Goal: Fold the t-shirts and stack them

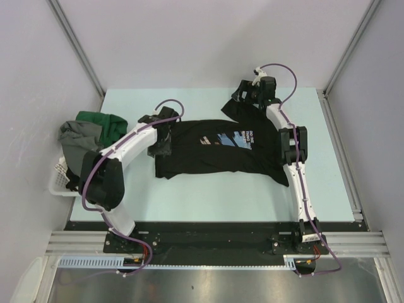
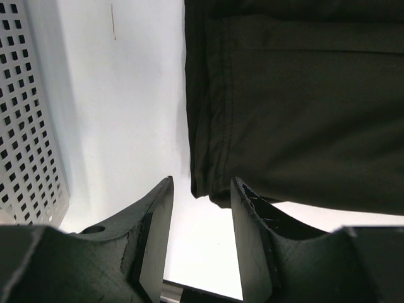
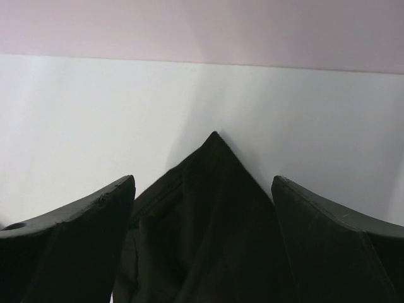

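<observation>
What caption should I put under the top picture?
Two robot arms work at opposite ends of a black printed t-shirt lying on a pale blue table.

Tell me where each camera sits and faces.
Top external: above, behind the bases, looking down on the table; left arm, right arm show.
Left wrist: low, facing the hem corner of the black t-shirt and basket; open left gripper shows.
Right wrist: low, facing the wall over a shirt fold; open right gripper flanks it.
Shared: all three show the black t-shirt.
</observation>
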You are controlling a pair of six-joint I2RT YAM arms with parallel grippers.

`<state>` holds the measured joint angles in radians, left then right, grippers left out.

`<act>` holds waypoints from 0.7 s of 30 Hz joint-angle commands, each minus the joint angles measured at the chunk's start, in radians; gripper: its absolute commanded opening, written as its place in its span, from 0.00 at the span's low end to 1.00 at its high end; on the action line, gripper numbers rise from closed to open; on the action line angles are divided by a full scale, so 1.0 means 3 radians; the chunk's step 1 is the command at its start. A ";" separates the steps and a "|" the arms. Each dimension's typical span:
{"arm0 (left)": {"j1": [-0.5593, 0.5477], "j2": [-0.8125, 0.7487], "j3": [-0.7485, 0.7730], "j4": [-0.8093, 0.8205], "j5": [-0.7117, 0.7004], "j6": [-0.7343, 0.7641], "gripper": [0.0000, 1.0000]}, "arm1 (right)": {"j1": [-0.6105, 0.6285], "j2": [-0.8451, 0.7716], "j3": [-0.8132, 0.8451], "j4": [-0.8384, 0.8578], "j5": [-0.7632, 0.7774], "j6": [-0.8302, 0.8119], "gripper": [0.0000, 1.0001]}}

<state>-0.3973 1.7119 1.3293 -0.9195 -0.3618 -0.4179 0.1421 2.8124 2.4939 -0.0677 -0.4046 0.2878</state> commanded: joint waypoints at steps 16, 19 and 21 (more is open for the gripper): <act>-0.0020 0.0118 0.0314 0.0033 0.0040 0.0069 0.46 | -0.0008 0.0136 0.0262 0.0103 -0.0042 0.0334 0.74; -0.0020 0.0092 0.0289 0.0033 0.0030 0.0074 0.46 | -0.0003 0.0141 0.0257 0.0042 -0.0068 0.0360 0.68; -0.0020 0.0072 0.0273 0.0033 0.0025 0.0074 0.46 | -0.0008 0.0141 0.0262 0.0011 -0.0098 0.0375 0.65</act>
<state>-0.3973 1.7489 1.3827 -0.9154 -0.3550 -0.4095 0.1402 2.8388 2.5160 -0.0502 -0.4099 0.3828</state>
